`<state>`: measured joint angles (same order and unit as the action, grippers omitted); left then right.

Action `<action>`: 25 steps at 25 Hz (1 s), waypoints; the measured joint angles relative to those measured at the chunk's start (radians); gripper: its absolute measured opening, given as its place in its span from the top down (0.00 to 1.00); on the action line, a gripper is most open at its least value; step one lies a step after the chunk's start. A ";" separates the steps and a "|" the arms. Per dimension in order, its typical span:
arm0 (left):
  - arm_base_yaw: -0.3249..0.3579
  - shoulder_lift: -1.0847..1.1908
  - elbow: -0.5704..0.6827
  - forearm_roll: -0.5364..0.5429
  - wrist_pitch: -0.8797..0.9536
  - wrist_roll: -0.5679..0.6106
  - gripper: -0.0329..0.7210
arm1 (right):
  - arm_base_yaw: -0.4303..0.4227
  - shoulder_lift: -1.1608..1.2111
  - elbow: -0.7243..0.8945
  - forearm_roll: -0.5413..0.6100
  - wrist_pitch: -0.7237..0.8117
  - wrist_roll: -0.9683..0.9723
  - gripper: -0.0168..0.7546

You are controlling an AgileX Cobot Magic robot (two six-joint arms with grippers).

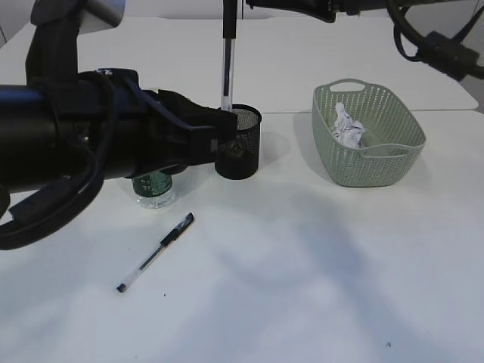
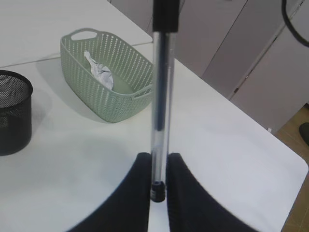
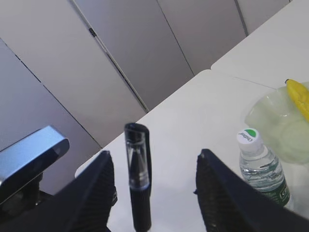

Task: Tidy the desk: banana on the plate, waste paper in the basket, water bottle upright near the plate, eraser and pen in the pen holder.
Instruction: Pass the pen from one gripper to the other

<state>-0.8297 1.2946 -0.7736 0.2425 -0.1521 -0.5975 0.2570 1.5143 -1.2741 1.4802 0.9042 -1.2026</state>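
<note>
My left gripper [image 2: 158, 186] is shut on the lower end of a clear pen [image 2: 161, 92] and holds it upright. In the exterior view this gripper [image 1: 219, 127] is at the near rim of the black mesh pen holder [image 1: 240, 151], with the pen [image 1: 226, 68] rising above it. My right gripper [image 3: 154, 193] is open, with its fingers on either side of the pen's black cap [image 3: 137, 169] and not touching it. A second pen [image 1: 155, 252] lies on the desk. The waste paper [image 1: 347, 127] is in the basket [image 1: 378, 170]. The water bottle [image 3: 261, 164] stands upright by the plate [image 3: 275, 128], which holds the banana [image 3: 300, 97]. The eraser is not visible.
My left arm [image 1: 68, 136] fills the left of the exterior view and hides most of the bottle [image 1: 153, 189]. The right arm [image 1: 318, 7] runs along the top edge. The white desk [image 1: 302, 272] ends at a far edge behind the basket.
</note>
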 joint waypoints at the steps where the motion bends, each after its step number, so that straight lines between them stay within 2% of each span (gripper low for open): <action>1: 0.000 0.000 0.000 0.000 -0.001 0.000 0.92 | 0.000 0.002 0.000 0.003 0.000 -0.002 0.45; 11: -0.010 0.012 0.000 0.000 -0.007 0.000 0.92 | 0.023 0.040 -0.027 0.033 -0.002 -0.004 0.45; 18: -0.010 0.017 0.000 0.000 -0.007 0.000 0.92 | 0.025 0.046 -0.028 0.013 -0.002 -0.004 0.45; 21: -0.010 0.017 0.000 0.000 -0.007 0.000 0.92 | 0.025 0.046 -0.028 0.004 -0.002 -0.004 0.53; 25: -0.010 0.017 0.000 0.000 -0.007 0.000 0.92 | 0.025 0.046 -0.028 0.002 -0.002 -0.004 0.72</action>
<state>-0.8400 1.3115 -0.7736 0.2425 -0.1588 -0.5975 0.2816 1.5605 -1.3019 1.4818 0.9026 -1.2062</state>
